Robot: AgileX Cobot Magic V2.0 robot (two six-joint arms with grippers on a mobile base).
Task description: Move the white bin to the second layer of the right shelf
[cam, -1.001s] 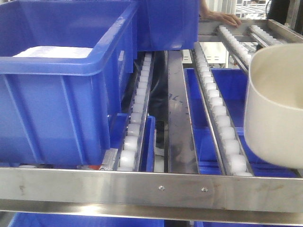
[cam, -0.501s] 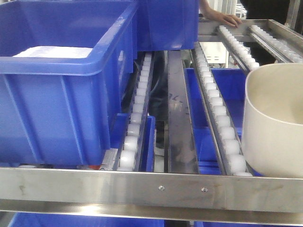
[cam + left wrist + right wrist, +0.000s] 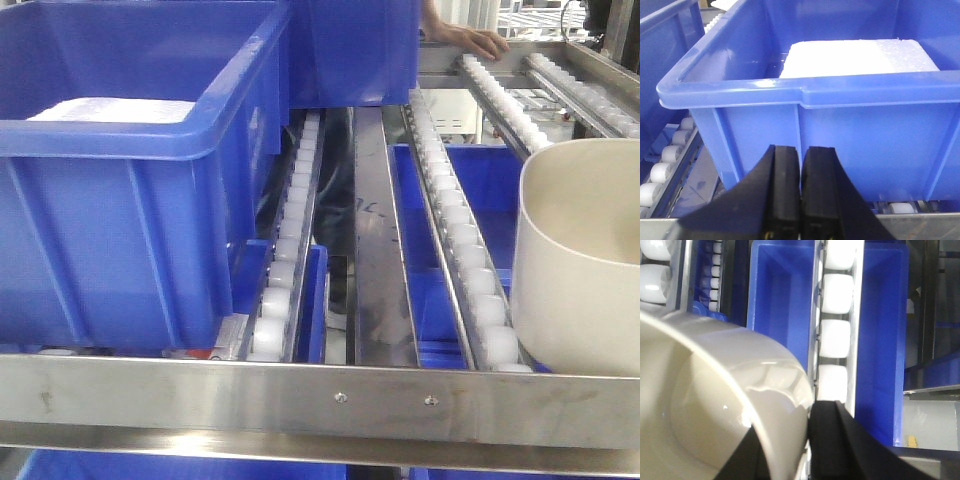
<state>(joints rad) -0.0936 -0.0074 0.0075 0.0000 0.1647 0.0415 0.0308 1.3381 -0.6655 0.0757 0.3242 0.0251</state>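
The cream-white bin is at the right edge of the front view, low over the roller rail of the right shelf second layer, just behind its steel front lip. Whether its base touches the rollers is hidden. In the right wrist view my right gripper is shut on the white bin, one black finger inside the wall and one outside. My left gripper is shut and holds nothing; it sits just in front of a blue crate.
A large blue crate fills the left of the rack, with a white foam block inside. A second blue crate stands behind. More blue crates lie on the level below. A person's hand rests at the rack's far end.
The white bin has come down from higher at the right edge to low over the roller rail. The blue crates and the person's hand have stayed put.
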